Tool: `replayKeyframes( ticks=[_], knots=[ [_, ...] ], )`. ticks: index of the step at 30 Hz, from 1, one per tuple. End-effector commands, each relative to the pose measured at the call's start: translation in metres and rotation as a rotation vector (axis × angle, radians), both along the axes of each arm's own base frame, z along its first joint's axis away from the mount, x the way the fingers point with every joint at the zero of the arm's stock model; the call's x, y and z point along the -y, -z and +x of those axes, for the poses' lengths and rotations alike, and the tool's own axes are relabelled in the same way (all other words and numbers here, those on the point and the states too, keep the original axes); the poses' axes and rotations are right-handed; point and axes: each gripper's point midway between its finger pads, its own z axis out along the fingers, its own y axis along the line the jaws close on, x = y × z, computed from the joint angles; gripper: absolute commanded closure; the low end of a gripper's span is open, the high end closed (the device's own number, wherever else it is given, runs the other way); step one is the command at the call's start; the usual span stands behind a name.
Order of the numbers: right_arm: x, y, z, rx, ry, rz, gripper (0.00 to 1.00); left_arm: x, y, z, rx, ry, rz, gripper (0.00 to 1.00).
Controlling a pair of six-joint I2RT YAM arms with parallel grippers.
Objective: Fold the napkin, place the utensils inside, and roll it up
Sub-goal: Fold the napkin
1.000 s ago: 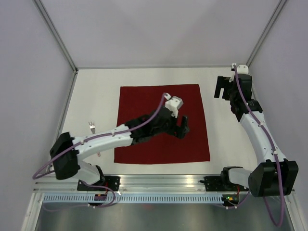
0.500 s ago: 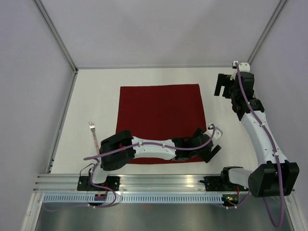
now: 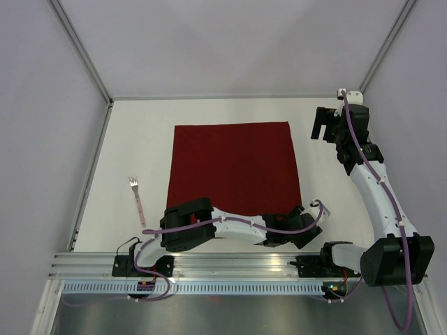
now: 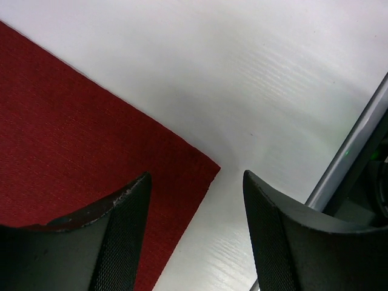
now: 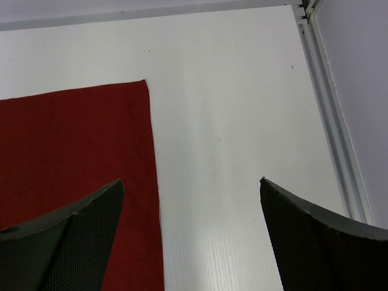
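The left pincer (image 4: pixel 195 182) hung over the napkin's (image 3: pixel 234 167) near right corner, spread apart and empty; the right pincer (image 5: pixel 191 191), also apart, hovered beside its far right corner.

Left tool (image 4: pixel 195 177) jaws spread wide, nothing between them. Two dark fingers (image 4: pixel 121 242) come in from the bottom edge, one lower left, one lower right, mesh-textured inner faces. Napkin (image 4: pixel 79 151) fills the left and lower left of frame, flat, dark red, woven. One corner points right and sits in the gap between the fingertips, just left of the right finger's tip. Can't tell if the fingers touch cloth or the bench. White bench (image 4: pixel 242 73) covers the top and right. Metal rail (image 4: pixel 354 151) runs diagonally at the right edge, with a small green glint on it.
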Motion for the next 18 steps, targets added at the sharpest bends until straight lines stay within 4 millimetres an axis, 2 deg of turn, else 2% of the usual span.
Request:
replayKeyframes(
  ticks=[1,7,10,11,13,14,18],
  knots=[
    [0.003,-0.002,-0.003,0.006,0.018,-0.006,0.02,0.020,-0.011,-0.001,0.022,0.010,-0.059,0.34],
    [0.004,0.000,-0.004,0.005,0.019,-0.011,0.02,0.022,-0.001,-0.001,0.038,0.012,-0.048,0.36],
    [0.004,0.001,-0.005,0.004,0.018,-0.009,0.02,0.022,0.007,-0.003,0.036,0.016,-0.036,0.41],
    [0.004,0.002,-0.004,0.003,0.018,-0.009,0.02,0.021,0.009,-0.003,0.036,0.014,-0.032,0.46],
    [0.003,0.003,-0.005,0.000,0.017,-0.009,0.02,0.019,0.013,-0.005,0.035,0.013,-0.022,0.50],
    [0.004,0.003,-0.005,-0.001,0.018,-0.009,0.02,0.018,0.015,-0.005,0.033,0.010,-0.019,0.56],
    [0.003,0.002,-0.005,0.001,0.012,-0.009,0.02,0.012,0.022,-0.005,0.033,0.003,-0.002,0.71]
  ],
)
